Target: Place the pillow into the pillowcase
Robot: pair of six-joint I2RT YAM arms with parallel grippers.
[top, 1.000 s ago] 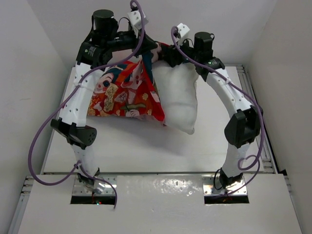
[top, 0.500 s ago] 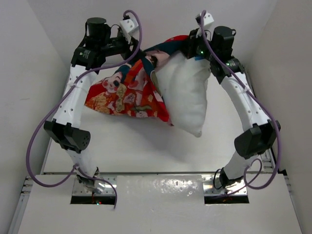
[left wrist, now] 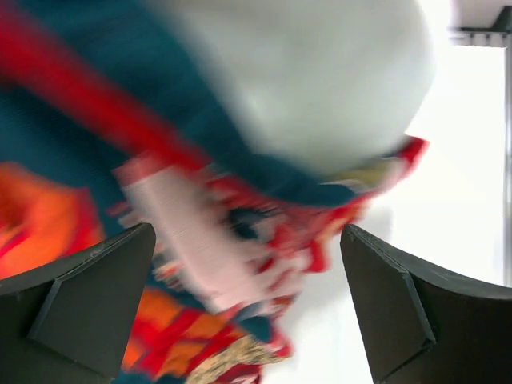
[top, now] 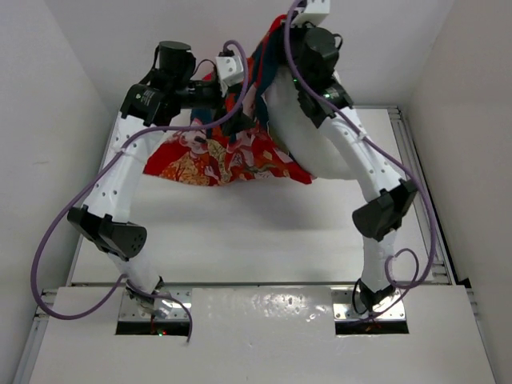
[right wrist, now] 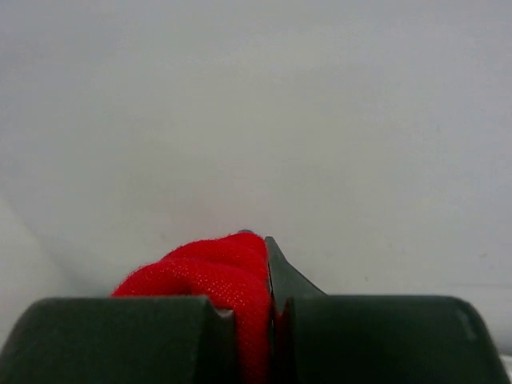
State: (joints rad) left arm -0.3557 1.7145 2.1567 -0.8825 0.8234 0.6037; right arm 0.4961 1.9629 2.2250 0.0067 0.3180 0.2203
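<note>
— The right arm has swung up and inward since a second ago. It has carried a corner of the pillowcase (top: 216, 160) high above the pillow (top: 310, 148). The left gripper (left wrist: 248, 232), shut a second ago, has sprung open.

— So what is holding the cloth now?

— The right gripper (right wrist: 269, 292). Its jaws are pressed together on a bunched fold of red fabric, up above the pillow's top end. From there the cloth hangs down in a dark blue and red strip along the pillow's left side. Then it spreads out in a red-orange patterned sheet to the left of the pillow and across its lower edge.

— And the left one?

— Its fingers stand wide apart with nothing pinched between them. It sits just left of the pillow, at the hanging cloth. Its own camera is blurred, but it shows blue and red fabric with the white bulge of the pillow beyond.

— Where is the pillow itself?

— It lies under the right forearm, over the far half of the table (top: 240, 232), white and plump. The fabric overlaps its left and lower edges. I can't tell how much of it is inside the case, or whether its underside rests on the tabletop.
</note>
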